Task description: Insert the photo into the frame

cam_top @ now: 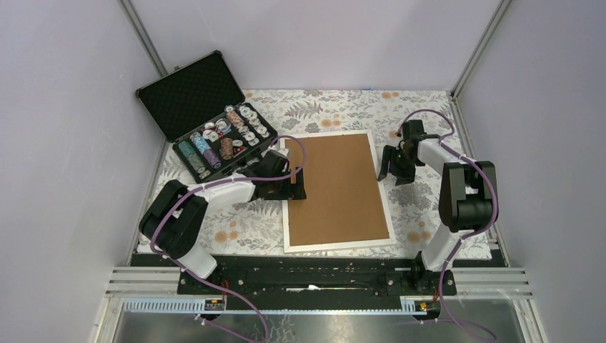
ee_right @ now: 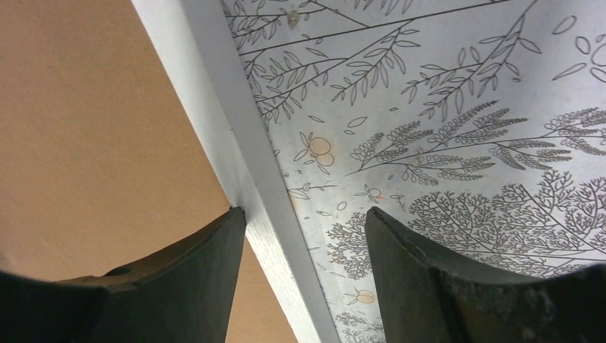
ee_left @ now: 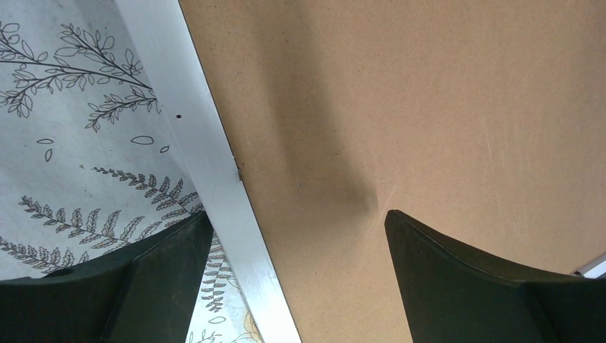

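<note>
Open and empty, my left pincer (ee_left: pixel 296 221) and right pincer (ee_right: pixel 307 214) straddle opposite rails of the frame (cam_top: pixel 336 245), mid-picture. It looks light, stiff and thin, so I'd grip the rails.

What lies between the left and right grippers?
The white frame, brown backing board facing up, lying flat; the top external view shows it.

Chips (cam_top: pixel 227 136) in case (cam_top: pixel 189 93) too small to read, frame (ee_left: pixel 214 179) cut off by wrist-view edges

White frame (cam_top: pixel 339 245); brown backing board (cam_top: pixel 337 187); grey leaf-print cloth (cam_top: pixel 321 107)
</note>
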You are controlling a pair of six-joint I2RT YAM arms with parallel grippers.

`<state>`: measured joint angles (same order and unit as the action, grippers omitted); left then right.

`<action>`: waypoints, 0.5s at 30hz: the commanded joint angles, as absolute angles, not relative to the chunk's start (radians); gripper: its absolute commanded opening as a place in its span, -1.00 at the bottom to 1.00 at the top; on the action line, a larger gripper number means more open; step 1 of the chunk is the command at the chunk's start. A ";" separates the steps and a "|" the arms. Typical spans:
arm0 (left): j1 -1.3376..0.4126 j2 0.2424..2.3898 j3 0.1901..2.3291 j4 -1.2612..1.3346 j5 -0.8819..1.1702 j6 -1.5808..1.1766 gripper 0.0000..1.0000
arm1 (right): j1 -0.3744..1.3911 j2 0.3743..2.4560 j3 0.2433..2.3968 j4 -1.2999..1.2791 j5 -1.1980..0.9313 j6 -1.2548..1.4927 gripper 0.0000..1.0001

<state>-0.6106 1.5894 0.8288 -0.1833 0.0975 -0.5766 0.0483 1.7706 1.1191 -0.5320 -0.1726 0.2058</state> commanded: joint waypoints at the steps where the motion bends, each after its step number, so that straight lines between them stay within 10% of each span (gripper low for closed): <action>1: -0.612 1.614 0.807 -0.193 0.098 -0.580 0.92 | 0.073 1.800 1.131 -0.528 -0.192 0.188 0.38; 15: -0.613 1.636 0.798 -0.183 0.107 -0.579 0.91 | 0.113 1.908 1.215 -0.611 -0.150 0.098 0.38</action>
<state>-0.6106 1.5902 0.8288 -0.1818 0.0982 -0.5766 0.0612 1.8378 1.2053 -0.6090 -0.1848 0.1425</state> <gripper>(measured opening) 0.957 0.688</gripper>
